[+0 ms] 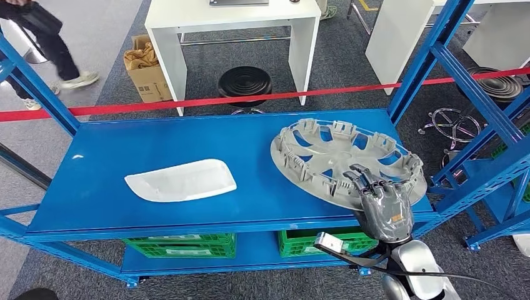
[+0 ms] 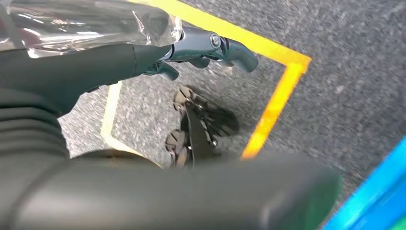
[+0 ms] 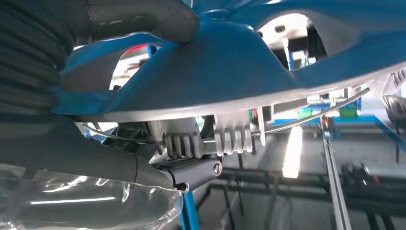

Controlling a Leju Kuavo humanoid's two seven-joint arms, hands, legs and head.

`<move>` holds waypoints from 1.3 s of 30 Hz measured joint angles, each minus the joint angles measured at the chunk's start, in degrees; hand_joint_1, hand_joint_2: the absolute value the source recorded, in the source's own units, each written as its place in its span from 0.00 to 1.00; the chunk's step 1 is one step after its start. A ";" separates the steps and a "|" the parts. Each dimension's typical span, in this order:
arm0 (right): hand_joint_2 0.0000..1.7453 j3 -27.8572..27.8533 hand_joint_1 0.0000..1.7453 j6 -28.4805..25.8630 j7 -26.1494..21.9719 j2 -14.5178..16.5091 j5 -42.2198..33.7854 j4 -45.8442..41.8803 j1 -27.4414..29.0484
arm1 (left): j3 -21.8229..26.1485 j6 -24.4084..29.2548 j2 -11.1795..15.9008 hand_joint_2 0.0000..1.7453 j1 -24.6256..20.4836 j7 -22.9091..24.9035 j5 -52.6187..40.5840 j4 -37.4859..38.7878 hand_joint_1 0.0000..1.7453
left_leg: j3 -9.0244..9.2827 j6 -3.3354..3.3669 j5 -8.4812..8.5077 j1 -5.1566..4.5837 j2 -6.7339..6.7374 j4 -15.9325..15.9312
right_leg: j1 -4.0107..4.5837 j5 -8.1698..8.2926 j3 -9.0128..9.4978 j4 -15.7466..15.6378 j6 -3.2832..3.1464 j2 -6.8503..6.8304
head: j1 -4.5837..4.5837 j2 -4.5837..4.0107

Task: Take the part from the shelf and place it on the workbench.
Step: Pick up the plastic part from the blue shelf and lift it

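Observation:
A grey wheel cover point(image 1: 337, 156) lies inner side up on the right of the blue shelf point(image 1: 125, 144), its near rim just inside the front edge. My right hand point(image 1: 384, 203) grips that near rim. In the right wrist view the thumb point(image 3: 143, 19) presses on one face of the wheel cover point(image 3: 230, 67) and the fingers point(image 3: 191, 172) hook the ribbed rim from the other side. A white curved part point(image 1: 181, 181) lies flat left of centre, untouched. My left hand point(image 2: 95, 62) hangs over the floor with its fingers point(image 2: 215, 48) apart from the thumb, holding nothing.
Blue uprights point(image 1: 431, 56) and braces frame the shelf's right end. Green crates point(image 1: 181, 245) sit on the lower level. Behind a red tape point(image 1: 250, 99) are a black stool point(image 1: 245, 81), white tables point(image 1: 231, 25), a cardboard box point(image 1: 147, 72) and a walking person point(image 1: 44, 37).

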 joint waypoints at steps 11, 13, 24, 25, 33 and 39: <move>1.00 -0.90 1.00 -0.58 -1.40 1.79 -2.82 -1.10 0.79 | 0.26 -0.78 0.02 1.00 -0.02 0.72 0.20 0.00 0.00 | -0.04 0.00 0.00 0.00 0.00 0.00 | 0.00 0.00 -0.05 0.00 0.00 0.00 | 0.01 0.00; 1.00 -0.90 1.00 -0.58 -2.20 2.11 -4.33 -1.06 0.80 | 0.29 -0.49 0.02 1.00 -0.02 1.08 -0.04 0.00 0.00 | -0.05 0.00 0.00 0.00 0.00 0.00 | 0.00 0.00 -0.07 0.00 0.00 0.00 | 0.01 0.00; 1.00 -0.90 1.00 -0.58 -2.93 3.01 -5.86 -1.04 0.80 | 0.31 -0.10 0.02 1.00 -0.03 1.58 -0.25 0.00 0.00 | -0.09 0.00 0.00 0.00 0.00 0.00 | 0.00 0.00 -0.09 0.00 0.00 0.00 | 0.01 0.00; 1.00 -0.90 1.00 -0.58 -2.96 3.04 -5.94 -1.04 0.81 | 0.31 -0.10 0.02 1.00 -0.03 1.58 -0.26 0.00 0.00 | -0.09 0.00 0.00 0.00 0.00 0.00 | 0.00 0.00 -0.09 0.00 0.00 0.00 | 0.01 0.00; 1.00 -2.17 1.00 7.08 -20.37 4.22 -44.57 -1.08 0.52 | 0.25 -0.71 0.31 1.00 -0.07 1.65 -1.85 0.00 0.00 | -0.10 0.00 0.00 0.00 0.01 0.00 | 0.00 0.00 -0.11 0.00 0.00 0.01 | 0.01 0.00; 1.00 -5.47 1.00 12.62 -34.23 9.60 -65.27 -2.48 -2.43 | 0.29 -0.89 0.58 1.00 -0.25 0.93 -1.45 0.00 0.00 | -0.09 -0.02 0.02 0.01 0.01 0.00 | 0.02 0.00 -0.10 0.02 0.00 0.00 | -0.01 0.00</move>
